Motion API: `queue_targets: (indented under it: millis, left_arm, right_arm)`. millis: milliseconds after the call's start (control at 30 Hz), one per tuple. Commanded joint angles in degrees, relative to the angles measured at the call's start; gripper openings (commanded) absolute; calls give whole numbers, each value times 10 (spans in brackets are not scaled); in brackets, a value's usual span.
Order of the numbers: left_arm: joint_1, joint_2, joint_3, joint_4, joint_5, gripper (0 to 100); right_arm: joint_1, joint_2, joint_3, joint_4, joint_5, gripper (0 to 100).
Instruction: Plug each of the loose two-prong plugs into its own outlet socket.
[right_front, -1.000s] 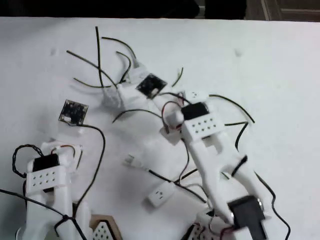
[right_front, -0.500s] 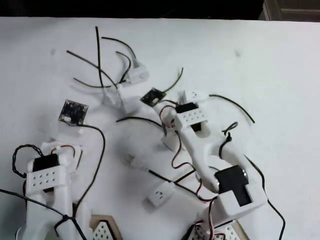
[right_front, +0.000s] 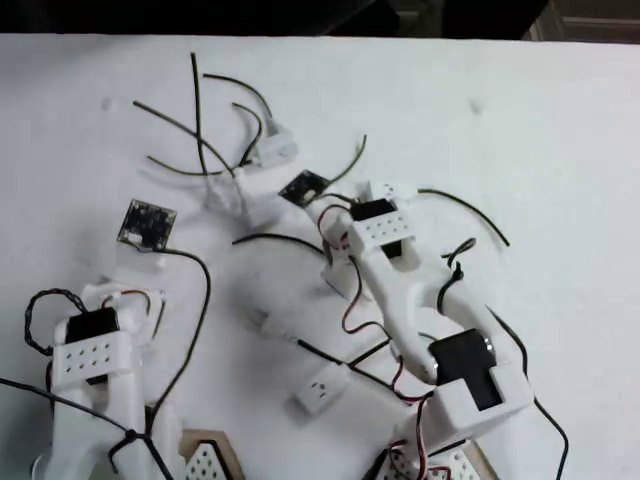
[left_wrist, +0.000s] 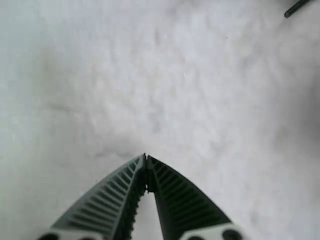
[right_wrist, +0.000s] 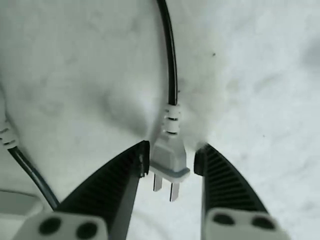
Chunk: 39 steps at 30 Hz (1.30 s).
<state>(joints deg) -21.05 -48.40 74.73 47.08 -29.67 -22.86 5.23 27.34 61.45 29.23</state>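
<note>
Straddling a white two-prong plug (right_wrist: 170, 159) with the right gripper (right_wrist: 171, 149), fingers (right_wrist: 125, 185) spread and just clear of its sides, nothing clamped. Lying flat on the surface (right_wrist: 260, 75), prongs pointing back toward the wrist, black cord (right_wrist: 169, 60) trailing away. On the left gripper (left_wrist: 145, 159), clenched tip to tip on nothing, low over bare surface. Riskiest at the squeeze: if closed off-centre on so short and tapered a body, likely to twist it or squirt it out along the cord. Also liable to snag on lifting, given the other cords (right_front: 196, 100) strewn about in the high view. Well apart from the outlet socket (right_front: 322, 388) between the arm bases; with prongs facing the wrist, hard to line up, and easy to miss the slots.
</note>
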Motion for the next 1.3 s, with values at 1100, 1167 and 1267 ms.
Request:
queue_targets:
  millis: [1100, 1167, 1267]
  left_arm:
    - [-5, -15, -4, -14, -5, 24]
    - [-5, -15, -1, -24, -4, 24]
    - [-5, -15, -2, -29, -4, 24]
  right_arm:
    - [-5, -14, -118, 154, -1, 17]
    - [-4, -71, -120, 184, -1, 17]
    - [-3, -169, -119, 222, -12, 17]
